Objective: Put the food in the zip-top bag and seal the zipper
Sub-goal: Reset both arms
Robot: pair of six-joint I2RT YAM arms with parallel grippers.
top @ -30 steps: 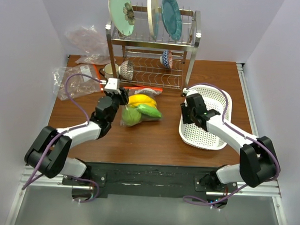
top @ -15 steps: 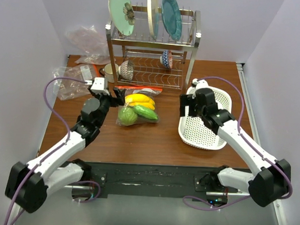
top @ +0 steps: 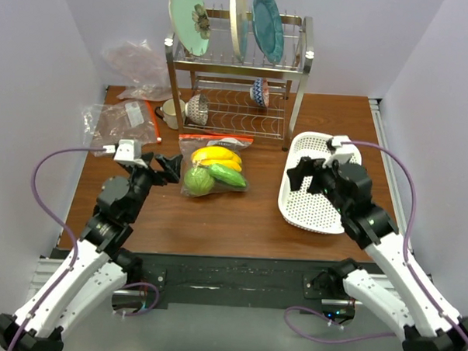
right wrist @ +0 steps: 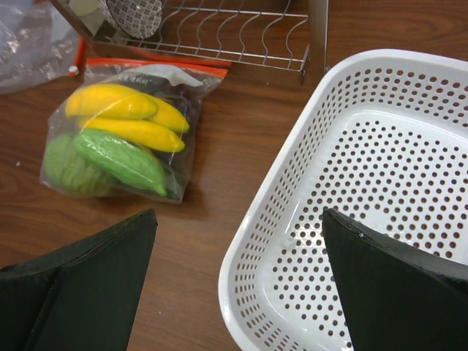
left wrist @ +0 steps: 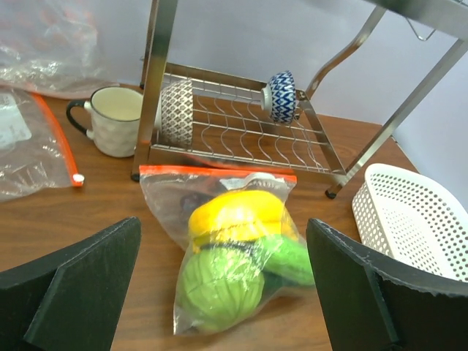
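Observation:
The zip-top bag [top: 216, 168] lies on the table in front of the dish rack, holding the food: yellow bananas [top: 217, 154], a green cucumber [top: 229, 174] and a green cabbage [top: 199, 181]. Its orange-red zipper [top: 216, 138] runs flat and straight along the far edge and looks closed. My left gripper [top: 163, 168] hangs open just left of the bag, touching nothing. In the left wrist view the bag [left wrist: 227, 248] sits ahead between the spread fingers. My right gripper [top: 305, 177] is open and empty over the near left rim of the white basket [top: 326, 199].
The white mesh basket [right wrist: 380, 183] at the right is empty. A metal dish rack [top: 238, 75] with plates and bowls stands at the back. A mug [top: 171, 109] and other clear bags [top: 120, 124] lie at the back left.
Both grippers opened and both rose higher above the table. The left gripper let go of the bag's left corner and moved left; the bag shifted slightly left.

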